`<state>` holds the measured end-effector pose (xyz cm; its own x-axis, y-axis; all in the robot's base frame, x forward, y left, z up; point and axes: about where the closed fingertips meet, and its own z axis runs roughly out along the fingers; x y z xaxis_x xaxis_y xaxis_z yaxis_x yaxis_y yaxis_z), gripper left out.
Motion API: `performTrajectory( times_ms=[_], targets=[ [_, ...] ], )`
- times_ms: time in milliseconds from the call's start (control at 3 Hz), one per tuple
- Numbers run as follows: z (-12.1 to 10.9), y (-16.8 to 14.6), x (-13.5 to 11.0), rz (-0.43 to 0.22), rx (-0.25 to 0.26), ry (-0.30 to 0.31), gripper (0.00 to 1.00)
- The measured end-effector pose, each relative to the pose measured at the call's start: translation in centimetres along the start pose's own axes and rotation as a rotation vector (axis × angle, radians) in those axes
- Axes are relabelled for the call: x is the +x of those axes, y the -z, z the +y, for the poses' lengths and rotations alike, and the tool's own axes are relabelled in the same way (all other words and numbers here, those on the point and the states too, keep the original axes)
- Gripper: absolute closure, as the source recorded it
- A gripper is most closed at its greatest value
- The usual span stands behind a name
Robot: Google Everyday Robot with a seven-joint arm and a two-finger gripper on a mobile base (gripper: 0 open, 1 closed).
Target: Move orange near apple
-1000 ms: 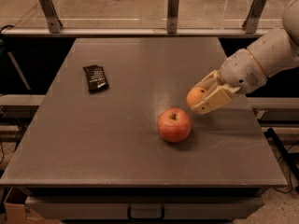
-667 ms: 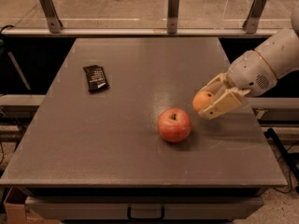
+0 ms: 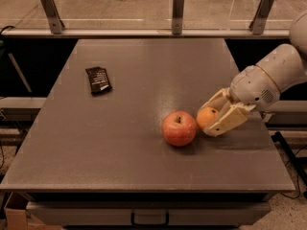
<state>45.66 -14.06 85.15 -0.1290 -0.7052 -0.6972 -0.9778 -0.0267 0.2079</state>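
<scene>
Far to the left of the apple (image 3: 179, 128), and behind it, a dark flat packet (image 3: 98, 80) is lying on the desk (image 3: 120, 171), well apart from the fruit. The apple is standing upright, stem up. Just to the right of the apple, the end effector (image 3: 206, 122) is letting go of the orange (image 3: 207, 117) between its two fingers, low over the desk. I am judging it is opening to leave the round orange on the desk; whether the orange is touching the apple, I cannot tell.
</scene>
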Motion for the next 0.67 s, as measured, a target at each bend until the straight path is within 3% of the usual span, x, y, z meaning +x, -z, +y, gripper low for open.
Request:
performTrajectory(
  times_ms=[667],
  targets=[
    [0.31, -0.6, 0.9, -0.006, -0.021, 0.024, 0.12]
  ],
)
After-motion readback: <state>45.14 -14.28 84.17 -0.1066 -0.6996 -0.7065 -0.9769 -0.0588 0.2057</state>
